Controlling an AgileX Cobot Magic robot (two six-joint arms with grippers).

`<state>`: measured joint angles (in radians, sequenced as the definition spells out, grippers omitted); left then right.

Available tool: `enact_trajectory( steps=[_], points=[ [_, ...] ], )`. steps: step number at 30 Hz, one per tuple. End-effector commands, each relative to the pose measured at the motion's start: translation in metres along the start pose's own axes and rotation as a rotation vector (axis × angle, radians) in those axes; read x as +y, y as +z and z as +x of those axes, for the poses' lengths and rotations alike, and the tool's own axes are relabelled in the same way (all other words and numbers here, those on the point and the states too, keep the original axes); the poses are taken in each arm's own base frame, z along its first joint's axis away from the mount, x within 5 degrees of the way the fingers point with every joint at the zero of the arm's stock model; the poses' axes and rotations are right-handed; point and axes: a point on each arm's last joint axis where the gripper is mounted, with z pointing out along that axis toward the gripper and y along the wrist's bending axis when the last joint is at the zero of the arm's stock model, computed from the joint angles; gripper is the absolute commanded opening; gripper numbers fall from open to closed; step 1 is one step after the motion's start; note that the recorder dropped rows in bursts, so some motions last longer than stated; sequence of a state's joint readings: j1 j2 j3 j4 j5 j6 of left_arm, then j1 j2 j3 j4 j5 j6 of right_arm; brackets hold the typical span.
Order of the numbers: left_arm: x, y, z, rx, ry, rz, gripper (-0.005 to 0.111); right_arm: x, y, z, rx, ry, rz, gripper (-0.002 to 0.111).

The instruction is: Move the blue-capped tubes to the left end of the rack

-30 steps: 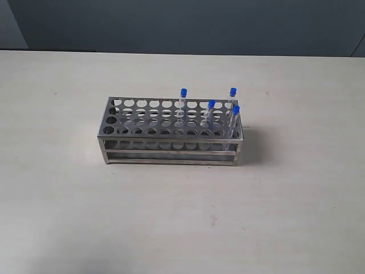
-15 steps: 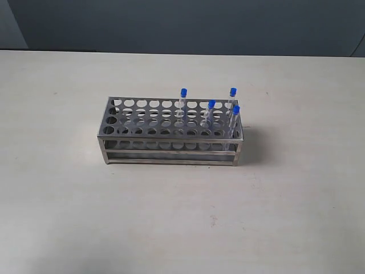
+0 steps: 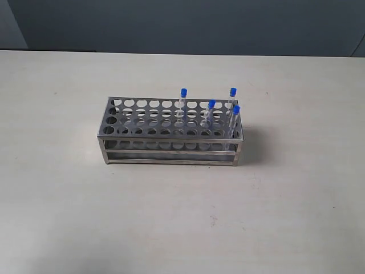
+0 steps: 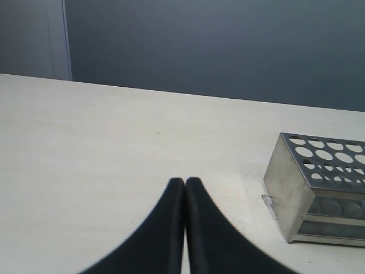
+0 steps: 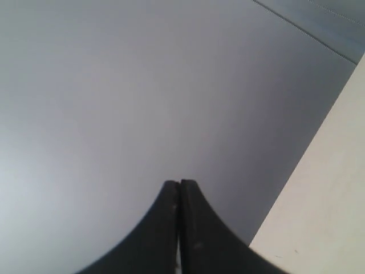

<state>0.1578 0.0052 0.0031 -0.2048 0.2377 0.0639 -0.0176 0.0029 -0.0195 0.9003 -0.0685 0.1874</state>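
Note:
The shiny steel rack [image 3: 171, 147] stands mid-table in the exterior view. Its right half holds the blue-capped tubes, all upright: one [image 3: 183, 93] near the middle of the back row, one [image 3: 211, 104] further right, and two [image 3: 232, 91] [image 3: 236, 109] at the right end. Neither arm shows in the exterior view. The left wrist view has my left gripper [image 4: 185, 181] shut and empty above bare table, with the rack's left end [image 4: 288, 197] off to one side. My right gripper [image 5: 180, 184] is shut and empty, pointing at a grey wall.
The pale table [image 3: 68, 200] spreads all around the rack, and a dark grey wall [image 3: 182, 23] stands behind it. A strip of the table edge [image 5: 331, 188] shows in the right wrist view.

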Motion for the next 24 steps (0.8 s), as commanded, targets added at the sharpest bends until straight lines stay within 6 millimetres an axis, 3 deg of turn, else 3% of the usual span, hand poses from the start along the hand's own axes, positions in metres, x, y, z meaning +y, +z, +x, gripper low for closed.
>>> enact_trajectory(
  steps=[1,8,15,18,24],
  points=[
    [-0.001,-0.001,-0.001,-0.004,0.002,0.011,0.001,0.002,0.0,-0.003,-0.027,-0.015,-0.009,0.0],
    [-0.001,-0.001,-0.001,-0.004,0.002,0.011,0.001,0.004,-0.001,-0.012,-0.125,-0.009,-0.03,0.0],
    [-0.001,-0.001,-0.001,-0.004,0.002,0.011,0.001,0.004,-0.001,-0.007,-0.076,-0.065,-0.027,0.0],
    [-0.001,-0.001,-0.001,-0.004,0.002,0.011,0.001,0.012,-0.001,-0.006,-0.021,-0.233,-0.045,0.0],
    [-0.001,-0.001,-0.001,-0.004,0.002,0.011,0.001,0.074,0.004,-0.029,0.116,-0.767,-0.033,0.0]
  ],
)
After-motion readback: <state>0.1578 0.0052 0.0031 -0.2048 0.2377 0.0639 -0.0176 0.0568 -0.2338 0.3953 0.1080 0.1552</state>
